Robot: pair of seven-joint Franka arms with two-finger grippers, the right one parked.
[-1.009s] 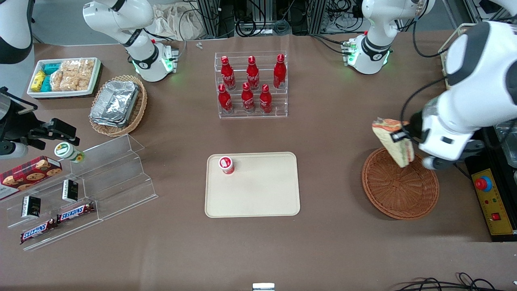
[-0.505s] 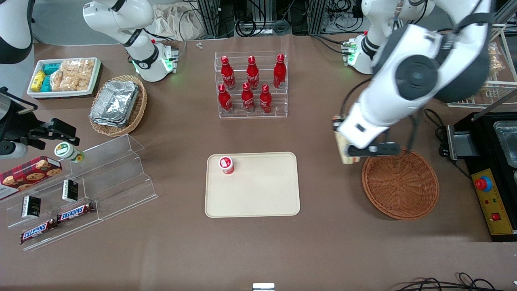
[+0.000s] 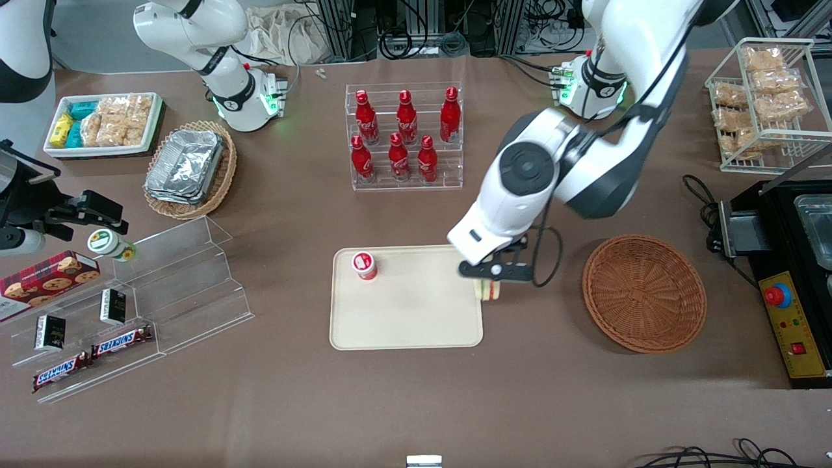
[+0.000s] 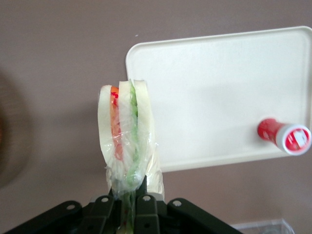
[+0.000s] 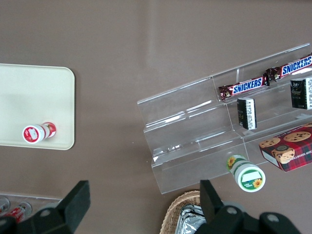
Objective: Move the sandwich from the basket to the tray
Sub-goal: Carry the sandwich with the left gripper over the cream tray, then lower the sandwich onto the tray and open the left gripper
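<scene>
From the front, I have the gripper (image 3: 491, 278) clamped on the sandwich (image 3: 489, 290), carried high over the tray (image 3: 406, 325) at its three o'clock rim; the basket (image 3: 643, 294) sits empty. At the wrist, the wedge hangs point-down (wrapped, so pinched by its edge).

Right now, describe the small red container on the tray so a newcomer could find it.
Start at the cream tray in the table's middle. The small red container stands on its corner toward the bottle rack, away from the gripper holding the sandwich. Its white round top sets it apart.
</scene>
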